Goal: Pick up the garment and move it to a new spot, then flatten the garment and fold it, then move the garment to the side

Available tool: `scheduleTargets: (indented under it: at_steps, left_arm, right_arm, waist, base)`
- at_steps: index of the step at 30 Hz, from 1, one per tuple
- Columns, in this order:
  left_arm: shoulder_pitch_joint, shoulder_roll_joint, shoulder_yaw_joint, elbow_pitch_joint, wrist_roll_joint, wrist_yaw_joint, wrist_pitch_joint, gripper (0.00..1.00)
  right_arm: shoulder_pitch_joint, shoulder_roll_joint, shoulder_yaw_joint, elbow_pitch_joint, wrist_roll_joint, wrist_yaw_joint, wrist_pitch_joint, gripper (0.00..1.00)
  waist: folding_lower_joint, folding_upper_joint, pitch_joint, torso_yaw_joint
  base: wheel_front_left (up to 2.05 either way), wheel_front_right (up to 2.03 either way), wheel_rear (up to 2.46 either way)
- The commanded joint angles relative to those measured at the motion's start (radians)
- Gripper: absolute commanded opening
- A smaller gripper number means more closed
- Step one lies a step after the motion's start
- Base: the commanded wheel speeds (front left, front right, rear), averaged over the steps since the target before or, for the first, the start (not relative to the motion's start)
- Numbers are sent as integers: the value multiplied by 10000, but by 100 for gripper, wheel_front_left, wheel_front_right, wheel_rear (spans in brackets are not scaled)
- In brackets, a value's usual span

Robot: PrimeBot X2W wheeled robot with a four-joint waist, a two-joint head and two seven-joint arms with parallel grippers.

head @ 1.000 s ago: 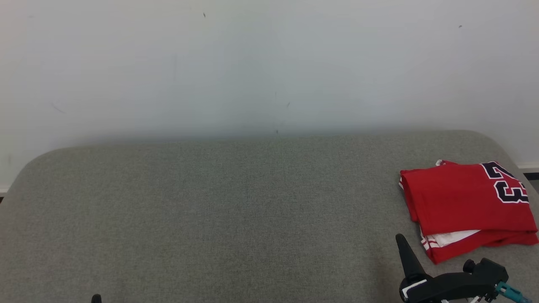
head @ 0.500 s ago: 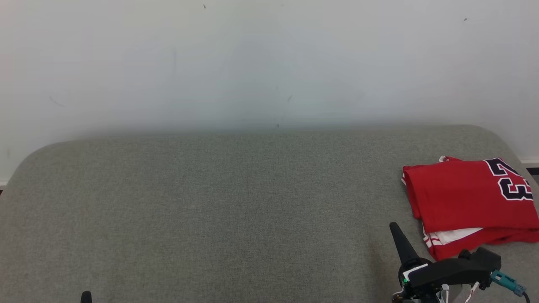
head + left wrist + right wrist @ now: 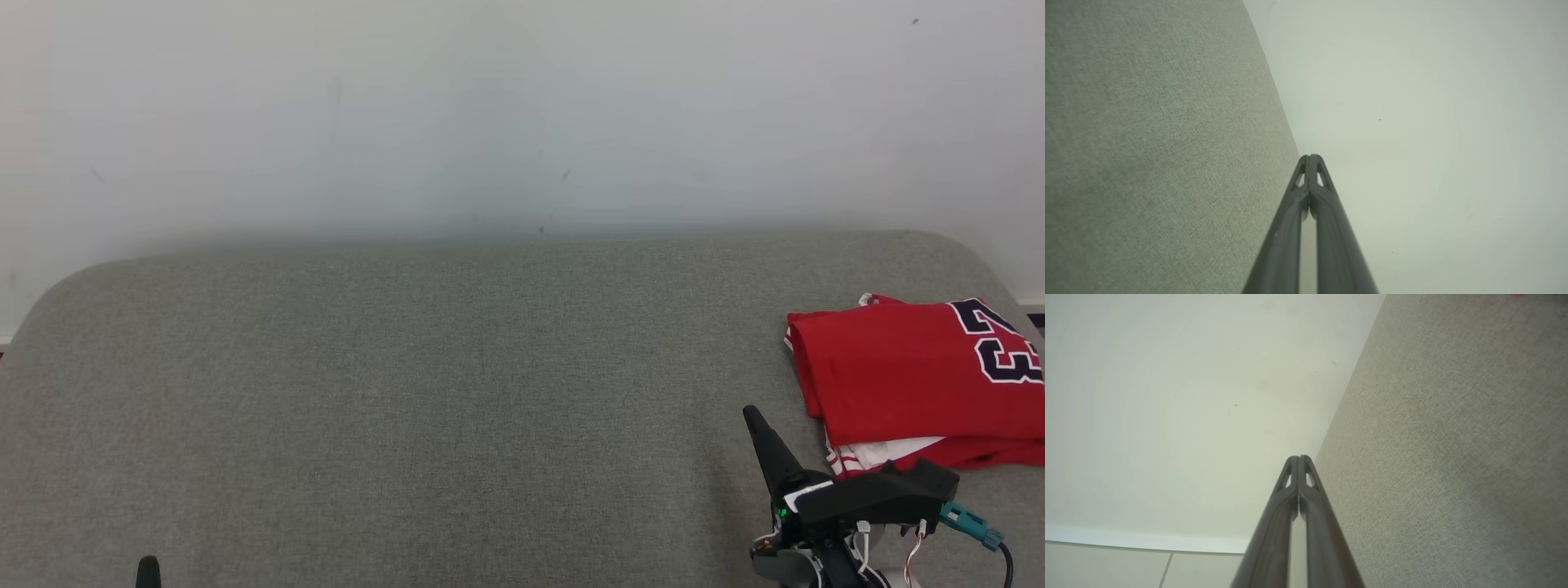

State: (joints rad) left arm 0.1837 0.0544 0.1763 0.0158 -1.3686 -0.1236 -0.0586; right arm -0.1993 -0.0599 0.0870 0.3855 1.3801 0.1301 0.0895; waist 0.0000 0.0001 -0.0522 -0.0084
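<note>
The garment [image 3: 906, 371], a red jersey with a dark number and white trim, lies folded at the far right of the grey padded surface [image 3: 457, 392]. My right gripper [image 3: 751, 415] stands just left of its near corner, apart from it, fingers pressed together with nothing between them; its own view shows the shut tips [image 3: 1299, 458] against wall and grey fabric. My left gripper [image 3: 148, 565] pokes in at the bottom left edge, far from the garment. Its fingers [image 3: 1310, 157] meet at the tips and hold nothing.
A pale wall [image 3: 490, 114] rises right behind the padded surface. The surface has rounded far corners, and the garment reaches close to its right edge. A strip of tiled floor [image 3: 1106, 565] shows in the right wrist view.
The head camera has tilted, so the whole scene has slid up and a little sideways. Both grippers stay shut and the garment lies as before.
</note>
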Motion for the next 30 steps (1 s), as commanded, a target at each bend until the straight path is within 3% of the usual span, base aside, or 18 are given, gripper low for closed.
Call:
scheduleTargets:
  at_steps: [1,30]
  left_arm:
    - [-156,-20,62,-106,-209,-8,51,0]
    - [-309,-49,582,-378,-2724,16,462,0]
  right_arm:
    - [-212,27,14,-4,170,8,79,0]
    - [-1199,107,46,611,2540,11,796,0]
  waist:
    - [0,-1,14,4]
    - [0,-1,499,85]
  base:
    - [0,0,0]
    - [0,0,0]
